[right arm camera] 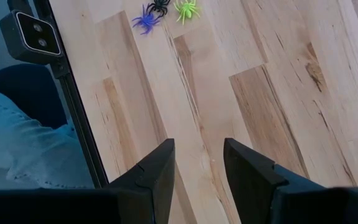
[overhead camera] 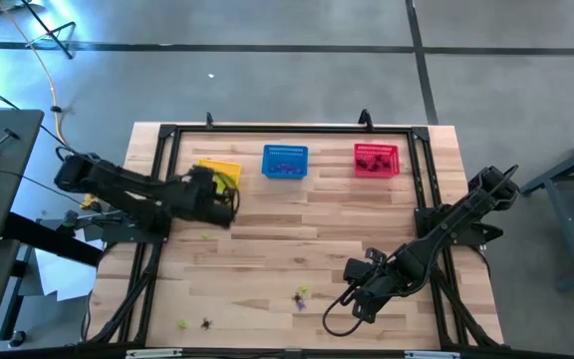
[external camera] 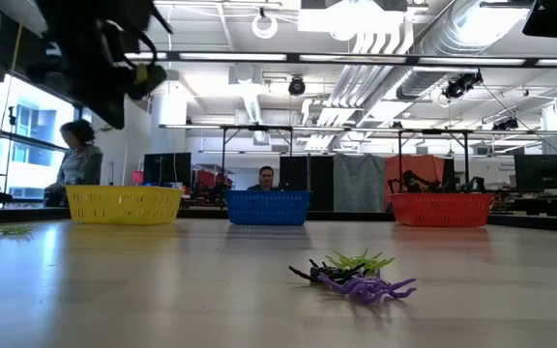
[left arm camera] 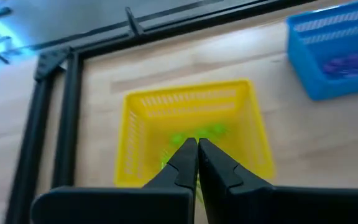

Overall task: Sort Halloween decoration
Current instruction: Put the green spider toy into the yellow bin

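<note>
Wooden table (overhead camera: 297, 239), left gripper (left arm camera: 197, 148) pressed together above the yellow basket (left arm camera: 191, 127); right gripper (right arm camera: 199, 163) spread, could scatter clustered spiders (right arm camera: 163, 14) when grabbing.

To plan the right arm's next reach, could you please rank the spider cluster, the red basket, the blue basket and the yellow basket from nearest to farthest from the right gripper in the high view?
From the right gripper:
1. Spider cluster, just beside it, near edge.
2. Red basket, far edge, right.
3. Blue basket, far edge, middle.
4. Yellow basket, far edge, left, under the left gripper.

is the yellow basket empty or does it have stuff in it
Not empty: the left wrist view shows green spiders lying inside the yellow basket.
</note>
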You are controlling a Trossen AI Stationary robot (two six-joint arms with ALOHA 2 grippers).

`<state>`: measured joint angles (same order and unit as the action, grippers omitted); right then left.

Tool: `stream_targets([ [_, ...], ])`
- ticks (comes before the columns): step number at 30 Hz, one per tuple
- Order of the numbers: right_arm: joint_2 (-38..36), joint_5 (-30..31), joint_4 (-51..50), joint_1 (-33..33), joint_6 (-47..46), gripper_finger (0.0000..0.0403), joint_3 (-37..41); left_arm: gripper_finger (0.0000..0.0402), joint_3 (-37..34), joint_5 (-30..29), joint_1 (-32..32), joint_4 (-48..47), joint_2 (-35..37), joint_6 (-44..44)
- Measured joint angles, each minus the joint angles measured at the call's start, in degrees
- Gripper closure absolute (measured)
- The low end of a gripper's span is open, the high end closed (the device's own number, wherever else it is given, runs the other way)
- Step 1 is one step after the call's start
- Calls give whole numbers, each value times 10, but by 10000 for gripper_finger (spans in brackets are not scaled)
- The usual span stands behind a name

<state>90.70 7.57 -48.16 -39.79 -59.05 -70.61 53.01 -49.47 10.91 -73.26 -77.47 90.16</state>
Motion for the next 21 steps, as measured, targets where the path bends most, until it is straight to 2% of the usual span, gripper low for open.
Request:
stream_targets([
  [4,0,0,0,0,0,269,0,402,-1,1,-75,40,-1,-104],
  [12,0,30,-7,20,2,269,0,402,-28,43,-176,220,-1,-296],
  [16,0,30,-6,29,10,269,0,402,-54,95,-210,279,-1,-351],
  [21,0,30,-5,38,10,269,0,401,-94,146,-236,311,-1,-369],
])
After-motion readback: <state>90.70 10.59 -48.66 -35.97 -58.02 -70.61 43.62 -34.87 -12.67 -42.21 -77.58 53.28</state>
